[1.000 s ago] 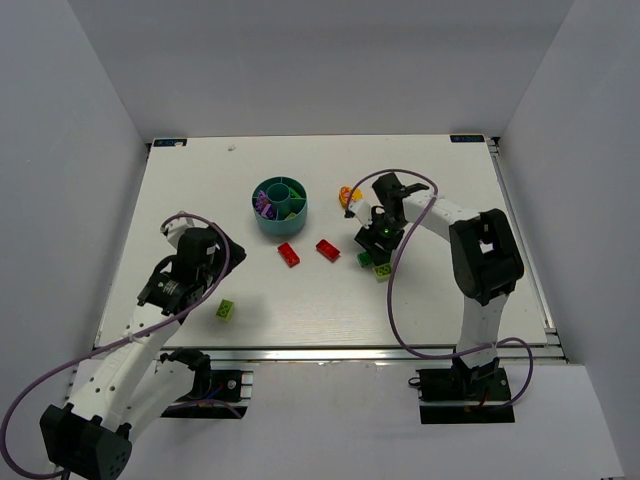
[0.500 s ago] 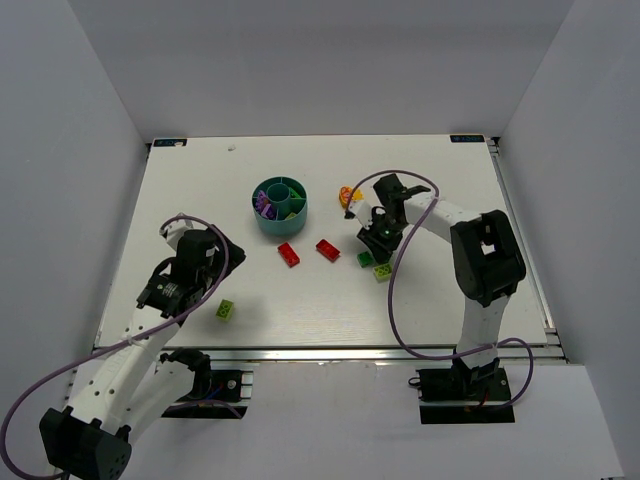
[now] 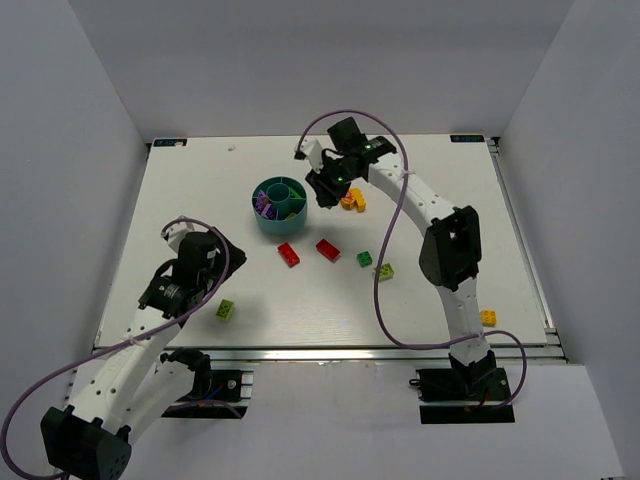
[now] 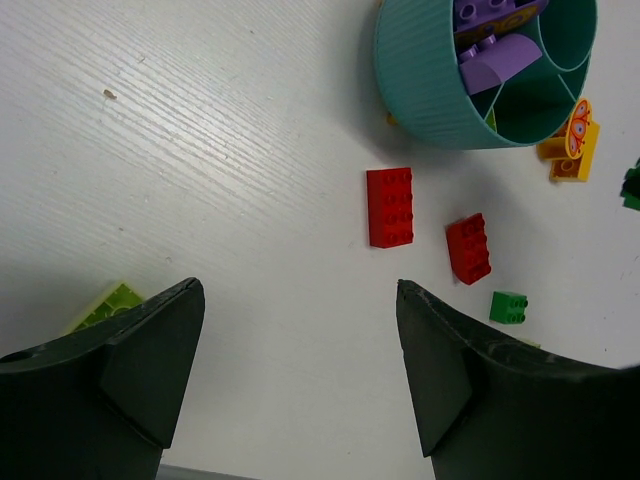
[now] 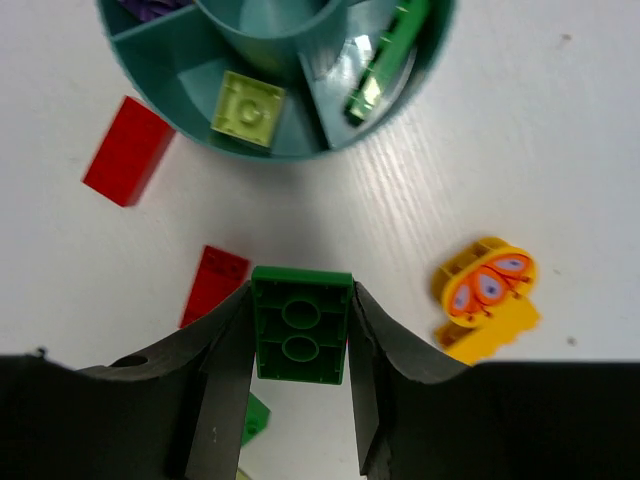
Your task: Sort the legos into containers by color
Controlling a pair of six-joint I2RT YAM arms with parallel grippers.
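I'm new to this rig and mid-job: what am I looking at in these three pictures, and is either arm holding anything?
Two robot arms stand at the near edge of a table. The wide picture looks down from above; the other two come from wrist cameras. The right arm's fingers clamp a dark green brick beside the teal divided bowl. The left arm's fingers are open and empty, near a lime brick. Loose on the table: two red bricks, a small green brick, another lime brick, orange-yellow pieces.
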